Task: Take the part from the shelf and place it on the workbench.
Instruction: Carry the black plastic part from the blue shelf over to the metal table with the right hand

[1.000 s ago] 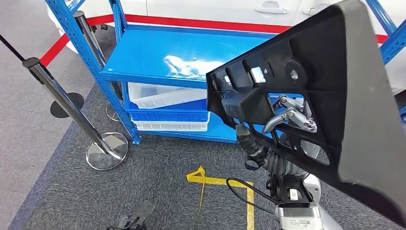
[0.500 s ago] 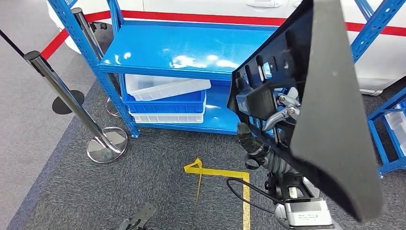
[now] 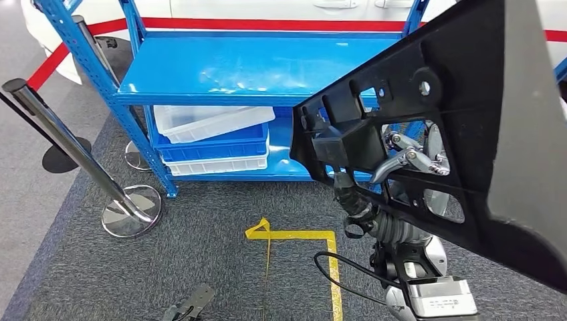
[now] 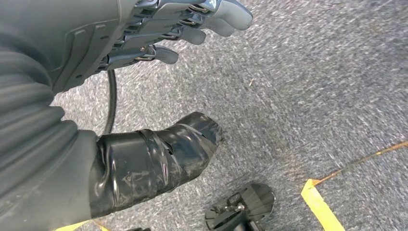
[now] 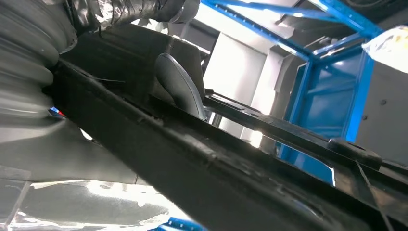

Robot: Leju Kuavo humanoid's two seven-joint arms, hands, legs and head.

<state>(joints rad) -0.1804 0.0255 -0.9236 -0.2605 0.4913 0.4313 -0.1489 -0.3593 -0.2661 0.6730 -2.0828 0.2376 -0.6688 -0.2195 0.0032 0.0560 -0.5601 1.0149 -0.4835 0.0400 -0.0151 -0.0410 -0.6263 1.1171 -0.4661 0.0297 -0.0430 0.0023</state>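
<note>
Right hand (image 3: 408,160) gripping black part (image 3: 468,114) through its openings; left hand (image 4: 183,24) hanging loose, holding nothing. Could clip shelf (image 3: 220,67) just ahead; grip probably shallow.

Head view: high on body, facing forward and down toward blue shelf (image 3: 220,70) and grey carpet (image 3: 200,247); black part (image 3: 468,114) very near lens.
Left wrist view: close behind left hand (image 4: 159,33), facing down at carpet (image 4: 312,86).
Right wrist view: pressed close against part (image 5: 202,163), facing shelf frame (image 5: 332,96).
Shared: carpet, part, shelf.
</note>
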